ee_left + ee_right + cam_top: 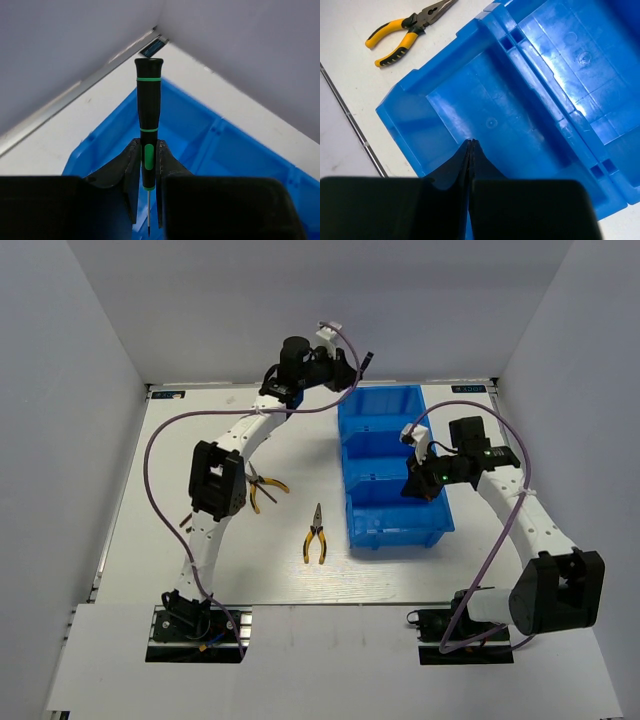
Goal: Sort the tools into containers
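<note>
My left gripper (352,370) is raised over the far left corner of the blue three-compartment bin (400,538). It is shut on a thin black screwdriver with green bands (148,110), whose handle points away between the jaws (148,146). The bin (225,145) lies below it. My right gripper (416,485) is shut and empty (471,143) above the bin's near compartment (400,120), which looks empty. One yellow-handled pliers (316,535) lies left of the bin and shows in the right wrist view (402,32). The other pliers (265,490) is partly hidden by the left arm.
A small dark brownish piece (186,521) lies by the left arm's lower link, perhaps a hex key. Purple cables loop over both arms. White walls close in the table at the back and sides.
</note>
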Controlling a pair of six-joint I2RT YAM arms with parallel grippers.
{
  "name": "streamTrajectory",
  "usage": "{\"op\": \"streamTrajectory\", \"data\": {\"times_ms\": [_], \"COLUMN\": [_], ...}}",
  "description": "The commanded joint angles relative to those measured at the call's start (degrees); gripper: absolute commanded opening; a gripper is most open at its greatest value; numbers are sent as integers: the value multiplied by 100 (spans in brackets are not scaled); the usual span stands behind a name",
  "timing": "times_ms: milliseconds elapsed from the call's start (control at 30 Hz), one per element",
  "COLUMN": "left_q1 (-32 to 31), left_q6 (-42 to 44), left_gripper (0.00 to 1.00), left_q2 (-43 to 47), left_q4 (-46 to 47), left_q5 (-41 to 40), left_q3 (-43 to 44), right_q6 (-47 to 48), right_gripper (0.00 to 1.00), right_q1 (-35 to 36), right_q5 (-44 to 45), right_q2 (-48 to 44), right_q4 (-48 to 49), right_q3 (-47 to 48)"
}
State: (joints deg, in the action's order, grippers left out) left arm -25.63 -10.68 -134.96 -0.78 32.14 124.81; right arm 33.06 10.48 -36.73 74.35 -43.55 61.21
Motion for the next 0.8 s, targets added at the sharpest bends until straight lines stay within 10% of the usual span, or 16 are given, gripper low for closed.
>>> {"op": "streamTrajectory", "data": {"times_ms": [0,567,767], "left_q1": [-127,-443,-496], "left_q6": [-137,681,619], "left_gripper": [0,26,47], "left_q2": [-48,-751,-804], "left_q4": [587,34,-19], "left_q5": [575,-920,-982], "left_q3": [289,816,816], "right_q6": [192,-1,-36], "right_gripper": [0,0,14], "right_q1": [-72,-318,-345], "right_q5": [-221,-510,-528], "right_q2": [-175,-289,-351], "right_q4": [57,198,233], "right_q3": [-48,-144,-162]}}
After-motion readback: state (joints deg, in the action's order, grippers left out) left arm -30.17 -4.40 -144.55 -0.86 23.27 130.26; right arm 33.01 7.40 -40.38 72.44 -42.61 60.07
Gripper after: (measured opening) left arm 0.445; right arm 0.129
